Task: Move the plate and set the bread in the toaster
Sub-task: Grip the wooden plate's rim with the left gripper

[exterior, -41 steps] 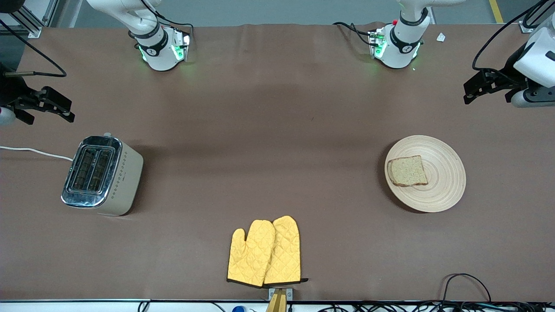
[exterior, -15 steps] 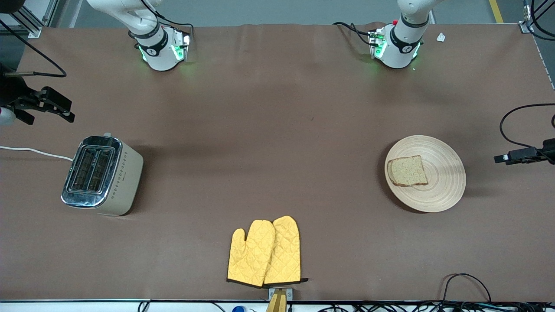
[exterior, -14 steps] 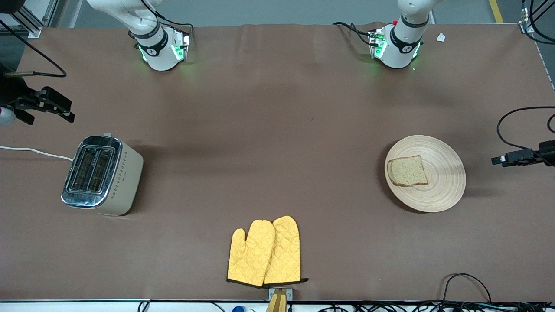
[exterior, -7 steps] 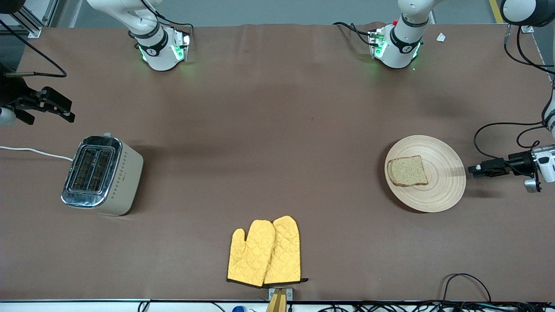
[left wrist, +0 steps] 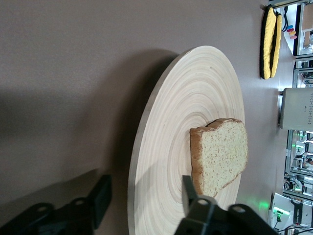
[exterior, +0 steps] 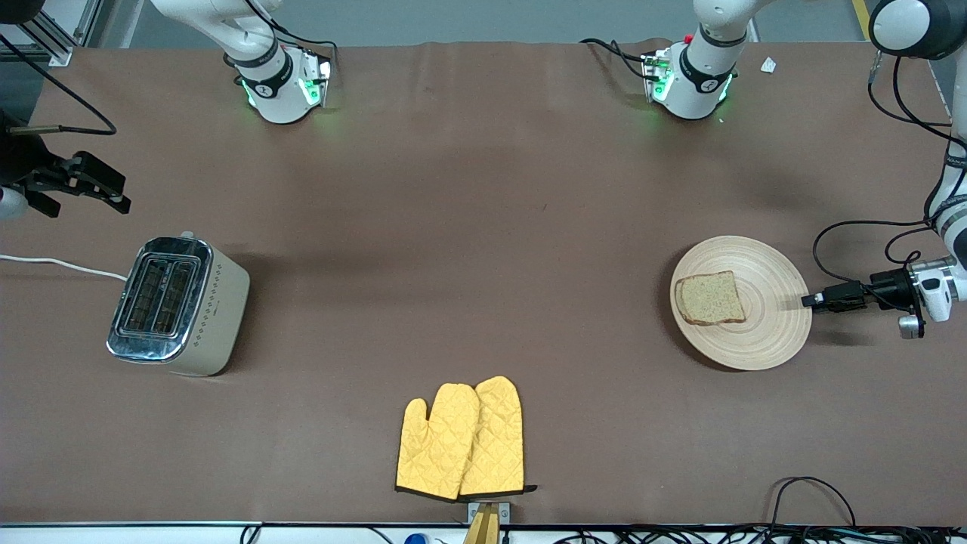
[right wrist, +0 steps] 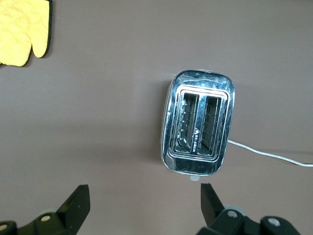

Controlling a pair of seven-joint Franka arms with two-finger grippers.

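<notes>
- Pale wood marks the plate (exterior: 741, 303), which lies flat on the brown desk (exterior: 483, 227) toward the left arm's end, with the bread (exterior: 709, 298) resting on it, on the part toward the right arm's end.
- At the plate's rim sits the left pincer (exterior: 808, 300), low and slanted toward the desk; in the left wrist view its fingers (left wrist: 101, 196) stand apart, one on each face of the rim, not yet closed on it (left wrist: 142, 166).
- Judged from this, the step in hand is the grasp of the plate, the first half of the task; nothing has been lifted or shifted so far as the plate's lie shows.
- Next, the left pincer would need to close firmly on the thin rim and then move the plate level and slowly toward the right arm's end, since a tilt could let the loose bread slide off.
- Well apart, at the right arm's end, stands the toaster (exterior: 177, 305), upright, both slots empty in the right wrist view (right wrist: 198, 128), its white cord (exterior: 60, 265) trailing off the desk's edge.
- Over the desk near the toaster hangs the right pincer (exterior: 91, 185), fingers wide apart and holding nothing; that arm waits.
- Two yellow oven mitts (exterior: 461, 438) lie nearer to the front camera than both, mid-desk, outside the likely path.
</notes>
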